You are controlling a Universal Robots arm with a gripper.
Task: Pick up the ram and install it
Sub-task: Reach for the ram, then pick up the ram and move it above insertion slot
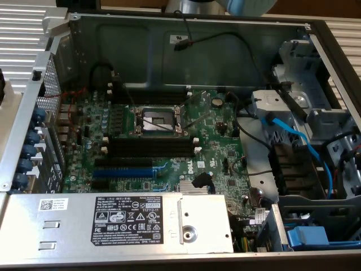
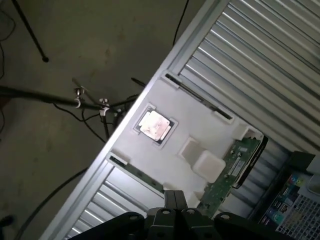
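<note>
1. Green, long and thin, the circuit-board ram stick lay in a recess at one edge of the white moulded parts tray. The tray sat on the ribbed metal counter, outside the open grey computer case.
2. I judged the step in hand to be the approach to the pick. Nothing was lifted, and the long black memory slots on the green motherboard looked empty, just beside the blue expansion slot.
3. To do this well, the end effector should line up over the middle of the stick, square to its length. The fingers should be spread wide enough to straddle the thin board.
4. The grip would be safest on the board's bare edges rather than on its chips, with the stick kept level so that it cannot twist.
5. Care was due around the raised white blocks of the tray just beside the stick, since a finger could catch on them. The square silver processor chip in its own recess was best left alone.
6. In the wrist view, the dark end effector hung above the tray, near the ram but apart from it.
7. Its fingers were pressed fully together, gripping nothing and touching nothing.
</note>
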